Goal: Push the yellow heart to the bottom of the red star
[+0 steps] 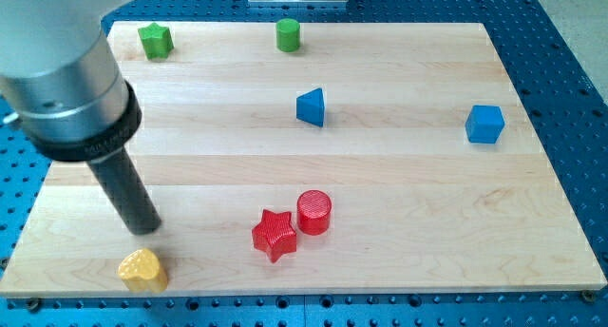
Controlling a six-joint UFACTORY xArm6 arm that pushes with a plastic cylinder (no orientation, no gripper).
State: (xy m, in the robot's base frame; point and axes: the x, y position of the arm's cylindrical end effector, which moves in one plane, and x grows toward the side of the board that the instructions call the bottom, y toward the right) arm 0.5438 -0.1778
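Eyeing the risks: the tip (144, 230) sits just above the heart (143, 269), toward the view's top, so a shove straight down from there would probably run the heart off the board's (399, 70) bottom edge, which is already close.
Bad angle: the heart needs to go to the view's right, and the tip is not on its left side yet, so pushing now looks likely to send it the wrong way.
Spin: a heart is lumpy, so an off-centre nudge could twist it and let it slip round the rod.
Overshoot: the star (275, 234) touches the red cylinder (314, 212), so a push aimed too high could knock both and move the target itself.
Claw: there isn't one, just a straight dark rod, so nothing spreads, closes or pinches; it holds nothing.
Contact: the tip looks just short of the heart, though it's hard to tell for sure whether they touch.
Heart location: bottom-left corner of the board, well left of the star and a bit lower.
Goal spot: the bare strip under the star, near the bottom edge, not much room.
Bystanders: green star (155, 40), green cylinder (288, 34), blue wedge (311, 107) and blue cube (484, 124) are all far up top, out of the way.
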